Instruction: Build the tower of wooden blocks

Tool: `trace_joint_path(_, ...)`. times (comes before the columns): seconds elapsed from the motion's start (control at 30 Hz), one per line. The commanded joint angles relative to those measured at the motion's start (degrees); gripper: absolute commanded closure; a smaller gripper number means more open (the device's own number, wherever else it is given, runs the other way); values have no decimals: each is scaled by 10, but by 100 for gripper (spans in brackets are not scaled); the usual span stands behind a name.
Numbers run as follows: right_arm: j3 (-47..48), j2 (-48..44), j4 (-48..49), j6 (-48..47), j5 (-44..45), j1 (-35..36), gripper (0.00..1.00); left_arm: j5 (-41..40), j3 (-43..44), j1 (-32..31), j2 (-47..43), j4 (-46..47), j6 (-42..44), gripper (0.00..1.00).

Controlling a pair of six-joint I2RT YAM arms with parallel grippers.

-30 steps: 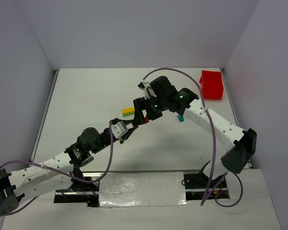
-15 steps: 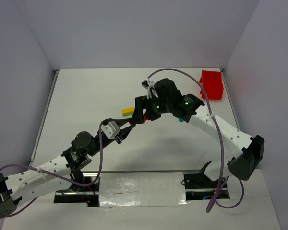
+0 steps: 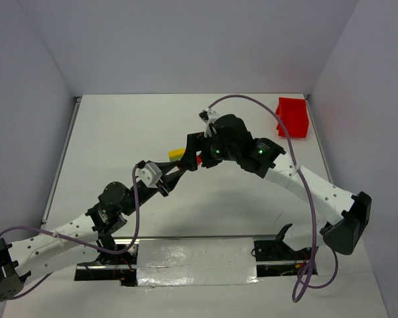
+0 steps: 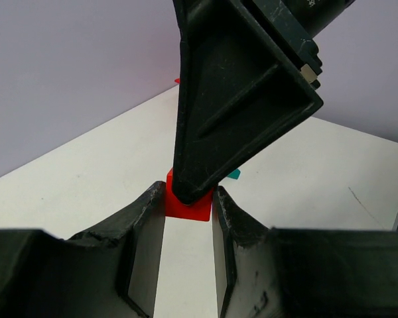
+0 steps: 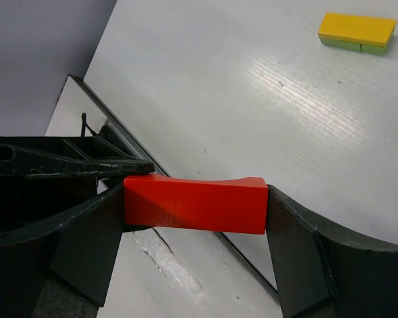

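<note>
A red piece point(image 5: 194, 204) hangs above the table with both grippers on it. My right gripper point(image 5: 194, 207) is shut on its two short ends, jaws wide apart. My left gripper point(image 4: 189, 199) is shut on one end of the same red piece point(image 4: 188, 204), pinching it at the fingertips, with a right finger point(image 4: 232, 99) lying over it. From above, the two grippers meet at mid-table: left point(image 3: 183, 167), right point(image 3: 194, 158). A yellow-green bar point(image 3: 177, 153) lies flat on the table just behind them, also in the right wrist view point(image 5: 357, 31). A teal wedge point(image 4: 233, 175) peeks out behind the red piece.
A red plastic bin point(image 3: 293, 118) stands at the far right corner of the white table point(image 3: 119, 132). Grey walls close in the table's left, right and back sides. Purple cables loop from both arms.
My right arm has risen a little. My left gripper has risen together with the right gripper, and both still grip the red piece.
</note>
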Motion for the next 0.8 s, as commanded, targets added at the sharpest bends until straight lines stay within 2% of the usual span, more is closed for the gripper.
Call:
trace_joint_path(0.0, -7, -28, 68, 3, 15, 17, 56, -31, 2, 3, -5, 9, -30, 100)
trace_joint_path(0.13, -18, -17, 86, -4, 23, 22, 75, -33, 8, 3, -16, -6, -35, 100)
trace_joint_path(0.2, -21, -12, 94, -5, 22, 24, 77, -37, 12, 3, -24, -20, -37, 100)
trace_joint_path(0.23, -21, -9, 93, -5, 22, 23, 84, -41, 16, 3, -26, -25, -39, 98)
trace_joint_path(0.27, -22, -6, 95, -7, 19, 24, 87, -45, 18, 3, -29, -31, -43, 94)
trace_joint_path(0.33, -27, -4, 108, -8, 8, 24, 99, -44, 20, 3, -37, -40, -44, 79)
trace_joint_path(0.37, -29, -3, 115, -10, 1, 24, 99, -46, 21, 3, -42, -42, -47, 70)
trace_joint_path(0.4, -30, -2, 118, -11, 1, 24, 100, -50, 22, 3, -44, -46, -53, 55)
trace_joint_path(0.47, -31, 1, 119, -11, 4, 24, 100, -56, 27, 3, -48, -58, -54, 48)
trace_joint_path(0.53, -32, 5, 121, -16, 5, 23, 100, -60, 36, 3, -50, -75, -59, 1)
trace_joint_path(0.6, -30, 8, 120, -25, 20, 24, 100, -70, 51, 3, -50, -101, -66, 0)
trace_joint_path(0.7, -25, 15, 125, -38, 52, 18, 100, -111, 127, 3, -39, -218, -97, 1)
trace_joint_path(0.77, -18, 27, 129, -41, 66, 5, 100, -167, 164, 3, -27, -334, -125, 1)
